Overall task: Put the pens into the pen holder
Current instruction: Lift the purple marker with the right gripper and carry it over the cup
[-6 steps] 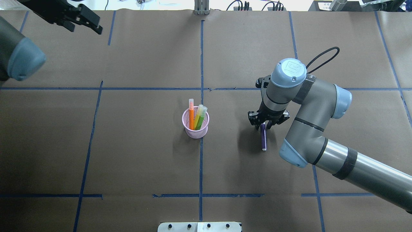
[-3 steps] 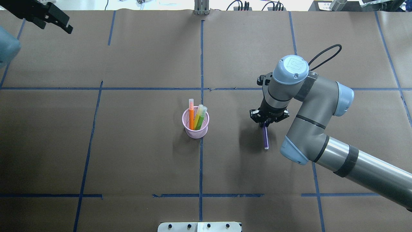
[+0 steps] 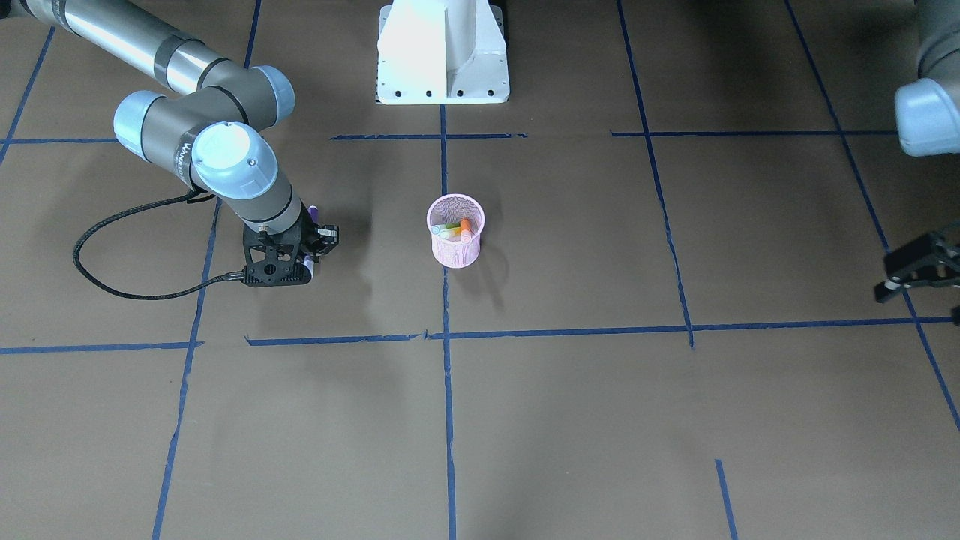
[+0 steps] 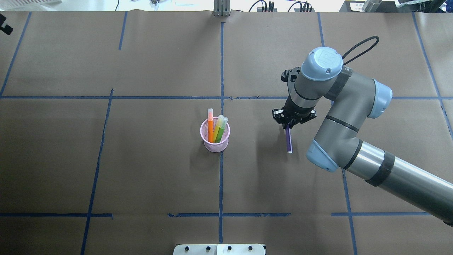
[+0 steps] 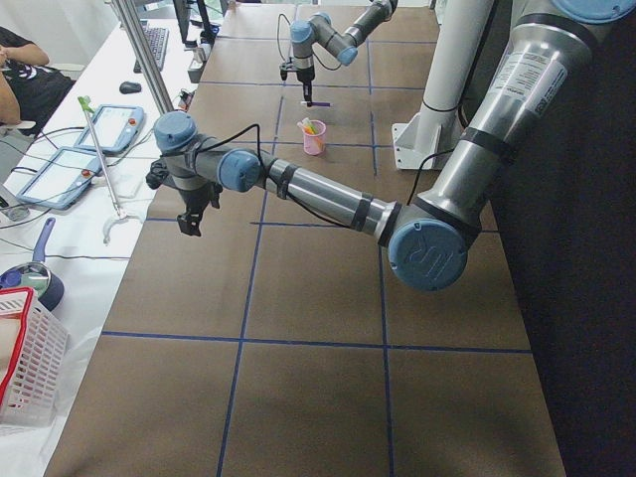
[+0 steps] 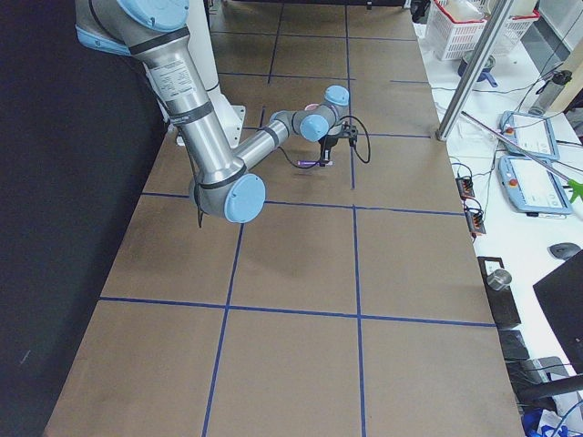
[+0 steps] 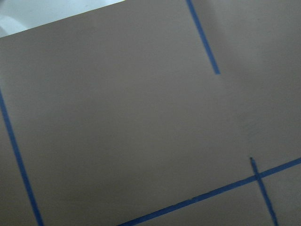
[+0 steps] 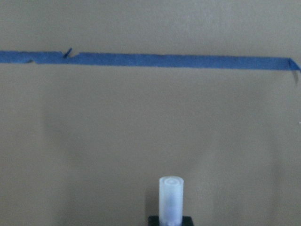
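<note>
Pens counted: four. Cups: one, a pink mesh cup (image 4: 214, 142) standing upright against the centre tape line. Three pens stand in it, cap ends up and leaning on the rim: one orange pen (image 4: 210, 129), one yellow-green pen (image 4: 217, 131) and one green pen (image 4: 221, 133). The fourth, the purple pen (image 4: 289, 141), lies at 3 o'clock from the cup in the overhead view, well apart from it. It is clamped at one end between the closed jaws of the right gripper (image 4: 287, 126), and its free end sticks out toward 6 o'clock. The left gripper (image 3: 885, 279) sits far off toward 10 o'clock, near the table's corner, fingers parted with nothing between them. Surface: one table (image 4: 159, 63) covered in brown paper, marked into squares by blue tape lines (image 4: 95, 159). Room: a white robot pedestal (image 3: 442, 52). Alongside is a white bench (image 5: 70, 234) carrying two tablet-like handsets (image 5: 111, 127) and a white basket (image 5: 25, 363) with a red rim. A person (image 5: 22, 65) is partly in view.
</note>
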`<action>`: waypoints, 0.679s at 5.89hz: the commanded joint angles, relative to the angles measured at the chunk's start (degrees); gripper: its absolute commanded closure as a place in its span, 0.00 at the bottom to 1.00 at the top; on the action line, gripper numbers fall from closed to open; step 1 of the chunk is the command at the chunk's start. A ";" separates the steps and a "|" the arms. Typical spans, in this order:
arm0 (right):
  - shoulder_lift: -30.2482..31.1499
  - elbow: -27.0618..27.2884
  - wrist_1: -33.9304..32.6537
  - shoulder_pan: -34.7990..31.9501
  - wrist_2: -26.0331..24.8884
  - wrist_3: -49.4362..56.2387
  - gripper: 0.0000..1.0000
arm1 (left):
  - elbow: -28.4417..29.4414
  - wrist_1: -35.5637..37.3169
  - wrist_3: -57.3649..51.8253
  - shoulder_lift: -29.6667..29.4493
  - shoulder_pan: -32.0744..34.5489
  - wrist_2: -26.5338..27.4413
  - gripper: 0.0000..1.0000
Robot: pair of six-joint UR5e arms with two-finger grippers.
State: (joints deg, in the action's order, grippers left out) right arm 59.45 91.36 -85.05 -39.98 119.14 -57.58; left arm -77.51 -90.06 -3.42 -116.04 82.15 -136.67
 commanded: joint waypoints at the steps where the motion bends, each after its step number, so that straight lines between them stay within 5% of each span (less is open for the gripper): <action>1: -2.31 0.57 0.06 -0.80 -4.68 0.97 1.00 | 9.79 -0.29 -11.54 1.42 4.32 0.17 0.00; 4: -5.38 0.92 5.85 -0.71 -14.85 0.88 1.00 | 10.01 -1.96 -19.42 10.38 6.26 0.17 0.00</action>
State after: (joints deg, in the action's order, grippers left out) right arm 55.49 91.96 -81.26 -40.76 108.74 -56.76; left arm -67.58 -91.38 -21.15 -107.99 87.80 -136.50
